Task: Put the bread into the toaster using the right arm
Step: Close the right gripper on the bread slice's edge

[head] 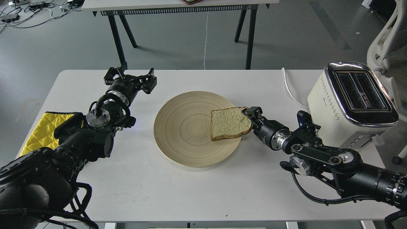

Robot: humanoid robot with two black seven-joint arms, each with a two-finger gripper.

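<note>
Left gripper [131, 76] sits wide open over the table [133, 187] with nothing in it, while the bread [229, 123] lies on the right side of the wooden plate [178, 127]. The right gripper [248, 114] is right at the slice's right crust, so I'd pinch the crust firmly but gently so it doesn't tear. Honestly can't tell if its fingers are closed on it, since they're dark and partly behind the slice, and the toaster [330, 105] slots look empty but too dark to be sure.
</note>
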